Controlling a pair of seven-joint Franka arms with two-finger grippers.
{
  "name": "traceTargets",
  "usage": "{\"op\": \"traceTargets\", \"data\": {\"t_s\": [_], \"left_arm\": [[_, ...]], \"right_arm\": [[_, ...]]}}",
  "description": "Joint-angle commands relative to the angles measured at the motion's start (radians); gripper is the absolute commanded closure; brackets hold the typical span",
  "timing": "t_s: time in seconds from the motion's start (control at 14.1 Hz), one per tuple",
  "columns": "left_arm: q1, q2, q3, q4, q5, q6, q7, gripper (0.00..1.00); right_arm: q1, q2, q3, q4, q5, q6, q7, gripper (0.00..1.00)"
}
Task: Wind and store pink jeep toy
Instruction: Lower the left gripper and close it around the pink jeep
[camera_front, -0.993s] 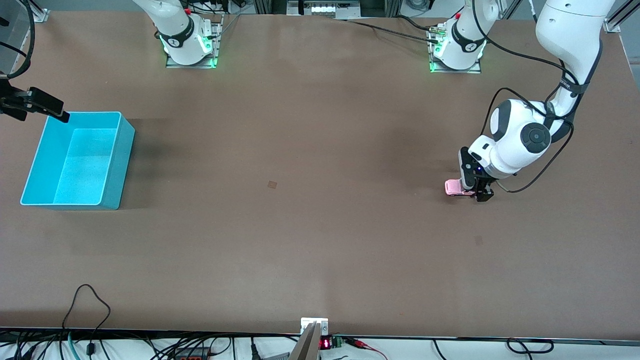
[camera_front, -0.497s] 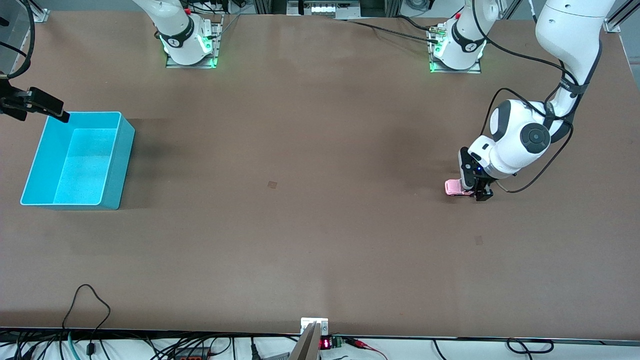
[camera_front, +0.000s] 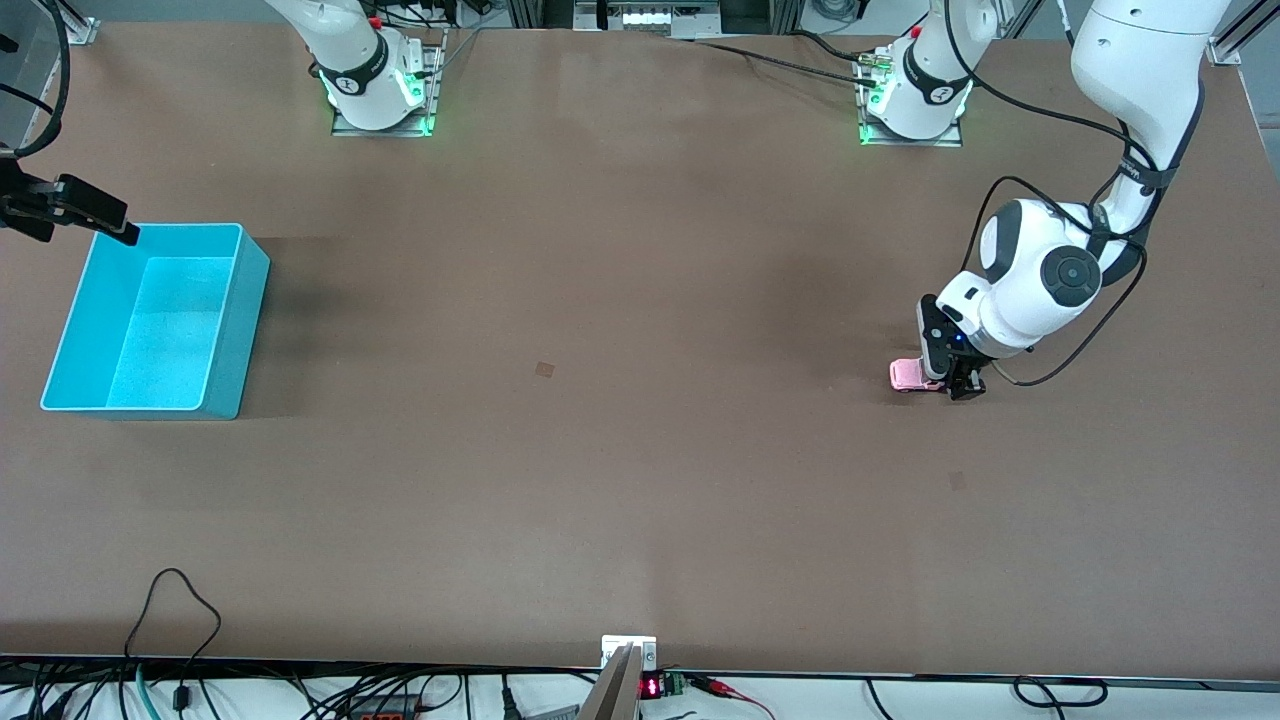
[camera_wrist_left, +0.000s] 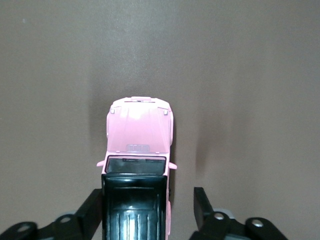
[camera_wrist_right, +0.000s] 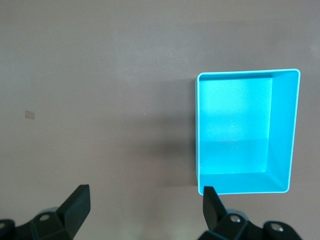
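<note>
The pink jeep toy (camera_front: 908, 375) stands on the brown table toward the left arm's end; in the left wrist view its pink hood (camera_wrist_left: 140, 135) and black rear roof show. My left gripper (camera_front: 950, 385) is down at its rear, with the jaws straddling the black roof (camera_wrist_left: 148, 200). One finger (camera_wrist_left: 92, 205) touches the toy's side; the other finger (camera_wrist_left: 201, 202) stands a small gap away. My right gripper (camera_front: 110, 222) waits open (camera_wrist_right: 145, 197) over the table by the teal bin's rim, with nothing between its fingers.
The teal bin (camera_front: 240, 330) sits at the right arm's end of the table, its inside bare (camera_wrist_right: 282, 130). A small brown patch (camera_front: 544, 369) marks the table's middle. Cables run along the table edge nearest the camera.
The left gripper's fingers have drawn in around the jeep's rear. The jeep, the bin and the right arm have not moved.
</note>
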Motion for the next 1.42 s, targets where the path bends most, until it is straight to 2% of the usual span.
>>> {"op": "traceTargets", "data": {"t_s": [0.0,0.28,0.99,1.35], "left_arm": [[0.001,0.002,0.005,0.008,0.024,0.005,0.008,0.35],[0.003,0.005,0.005,0.008,0.023,0.003,0.008,0.50],[0.000,0.013,0.003,0.007,0.024,-0.001,0.124,0.53],[0.007,0.033,0.005,0.008,0.021,0.000,0.121,0.61]], "right_arm": [[-0.008,0.003,0.005,0.011,-0.003,-0.007,-0.001,0.00],[-0.008,0.002,0.005,0.011,-0.003,-0.007,-0.001,0.00],[-0.008,0.003,0.005,0.011,-0.003,-0.007,-0.001,0.00],[-0.008,0.003,0.005,0.011,-0.003,-0.009,-0.001,0.00]]}}
